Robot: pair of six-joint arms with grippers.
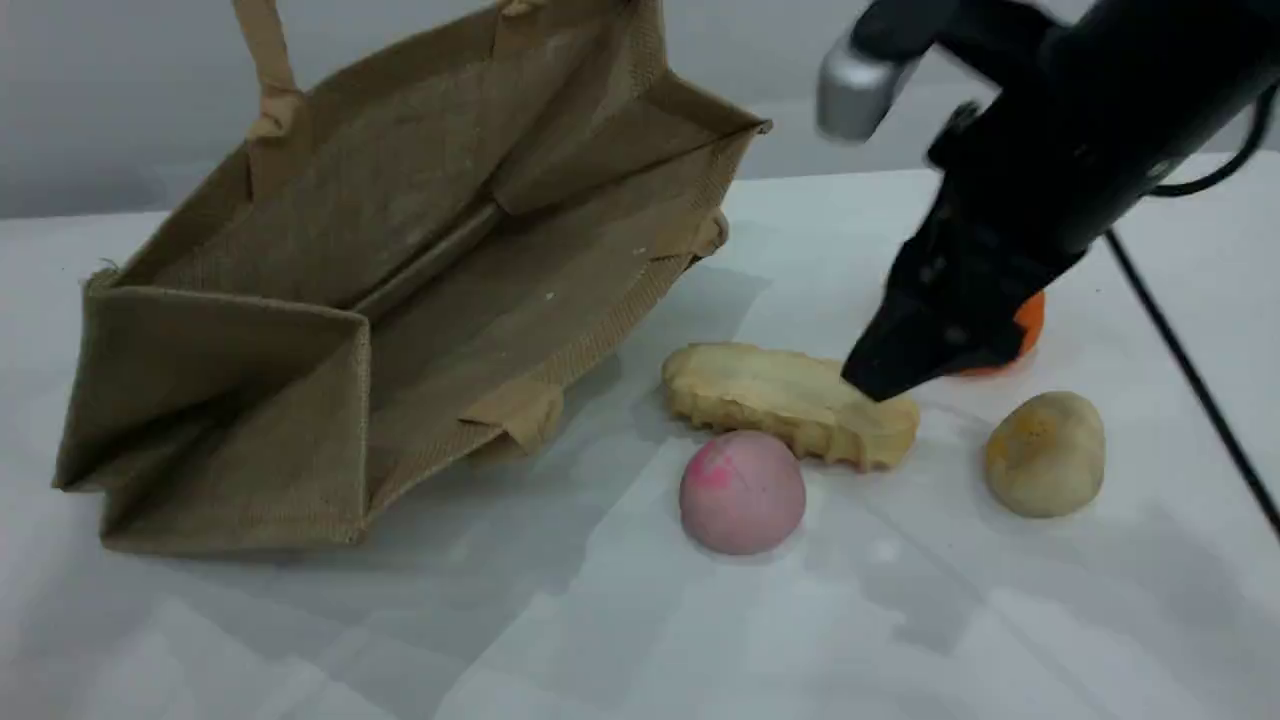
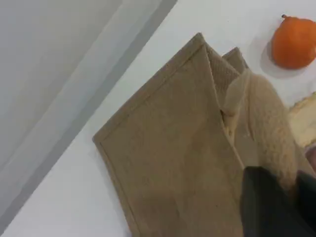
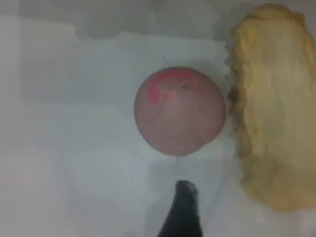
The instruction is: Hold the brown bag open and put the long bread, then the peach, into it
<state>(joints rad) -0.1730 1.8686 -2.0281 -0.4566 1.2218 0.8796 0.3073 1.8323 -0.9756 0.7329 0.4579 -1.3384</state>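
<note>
Pink round peach sits closest, touching the long bumpy pale-yellow bread at its 1 o'clock. Right end effector hangs open over the bread's right end; it could bump the peach and make it roll. Left end effector is closed on the beige handle, holding up the big brown woven bag at 9 o'clock. If the handle slips, the bag flops shut. An orange ball and a beige lump crowd the white desk at 3 o'clock.

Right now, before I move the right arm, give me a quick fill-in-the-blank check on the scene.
1. The left claw is shut on the brown bag's ____.
2. The long bread lies on the ____.
3. The peach lies right beside the ____.
4. The right claw, above the bread, is ____.

Missing words: handle; table; long bread; open
</note>
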